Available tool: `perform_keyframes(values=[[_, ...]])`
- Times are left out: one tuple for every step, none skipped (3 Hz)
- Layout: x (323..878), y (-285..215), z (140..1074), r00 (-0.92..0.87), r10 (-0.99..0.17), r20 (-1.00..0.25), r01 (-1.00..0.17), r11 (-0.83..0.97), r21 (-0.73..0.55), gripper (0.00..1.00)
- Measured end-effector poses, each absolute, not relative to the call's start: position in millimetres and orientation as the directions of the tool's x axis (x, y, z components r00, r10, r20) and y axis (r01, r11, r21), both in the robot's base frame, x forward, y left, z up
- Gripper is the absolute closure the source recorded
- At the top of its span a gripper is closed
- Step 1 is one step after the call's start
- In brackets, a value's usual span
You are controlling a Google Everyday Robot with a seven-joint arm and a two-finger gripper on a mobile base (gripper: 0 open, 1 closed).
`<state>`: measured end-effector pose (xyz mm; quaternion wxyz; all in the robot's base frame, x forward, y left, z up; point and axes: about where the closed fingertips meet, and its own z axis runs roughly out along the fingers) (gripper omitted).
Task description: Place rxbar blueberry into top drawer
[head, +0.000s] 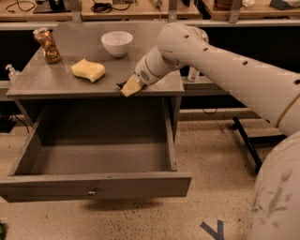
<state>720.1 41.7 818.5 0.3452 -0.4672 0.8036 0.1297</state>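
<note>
Rxbar blueberry (120, 85): seen only as a thin dark sliver at the tip of the end effector (130, 87), at the front edge of the desk (42, 82), right of centre. No lettering on its wrapper can be read. Whether the end effector is clamped on the bar or merely against it: cannot tell.

End effector: tan tip pointing down and left, at the desk's front lip, directly above the open top drawer (96, 185). The white arm (220, 65) comes in from the right.

Top drawer: grey, pulled well out, with its grey floor in view. A small metal lock fitting (92, 191) sits at the centre of its front.

Other items on the desk:
- Yellow wavy sponge (88, 70), left of the end effector and apart from it.
- White bowl (116, 43), farther back.
- Brown-and-gold can (47, 45), back left corner; print too blurred to read.

Surface: the desk top is grey and matte. A small clear pump bottle (11, 73) stands just off its left side.

Room: speckled beige floor (220, 154) with a blue tape mark (213, 229). A wooden bench (140, 11) along the back carries black cables (105, 6).
</note>
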Motion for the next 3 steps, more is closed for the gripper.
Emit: perform_keyframes(values=[[720.1, 41.7, 818.5, -0.325, -0.661, -0.676, -0.840, 0.530, -0.114, 1.00], [720.1, 41.8, 818.5, -0.325, -0.661, -0.676, -0.841, 0.530, -0.114, 1.00], [720.1, 41.8, 818.5, -0.325, -0.661, -0.676, -0.841, 0.530, -0.114, 1.00]])
